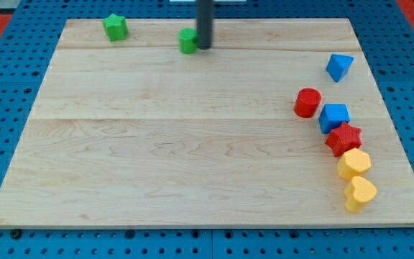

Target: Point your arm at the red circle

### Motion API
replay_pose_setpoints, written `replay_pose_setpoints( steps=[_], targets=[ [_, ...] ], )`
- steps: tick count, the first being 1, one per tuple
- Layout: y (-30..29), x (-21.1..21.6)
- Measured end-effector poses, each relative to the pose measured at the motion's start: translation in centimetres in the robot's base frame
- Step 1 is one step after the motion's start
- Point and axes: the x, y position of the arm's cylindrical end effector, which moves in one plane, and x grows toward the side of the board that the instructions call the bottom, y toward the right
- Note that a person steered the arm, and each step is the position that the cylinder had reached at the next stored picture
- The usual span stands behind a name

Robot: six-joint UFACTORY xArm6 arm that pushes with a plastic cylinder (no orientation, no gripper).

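The red circle (pixel 307 102) is a short red cylinder on the wooden board (pixel 178 137) at the view's right, just left of and above a blue cube (pixel 334 116). My tip (pixel 204 47) is at the view's top centre, touching the right side of a small green block (pixel 187 41). The tip is far to the left of and above the red circle.
A green star (pixel 114 26) lies at the top left. A blue triangle-like block (pixel 339 66) sits at the upper right. Below the blue cube run a red star (pixel 344 138), a yellow hexagon-like block (pixel 354 164) and a yellow heart (pixel 360 193).
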Motion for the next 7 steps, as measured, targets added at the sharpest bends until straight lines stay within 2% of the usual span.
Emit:
replay_pose_setpoints(
  steps=[1,3,5,7],
  targets=[
    [-6.0,-2.3],
    [-12.4,-2.9],
    [-4.9,3.6],
    [-4.9,3.8]
  ],
)
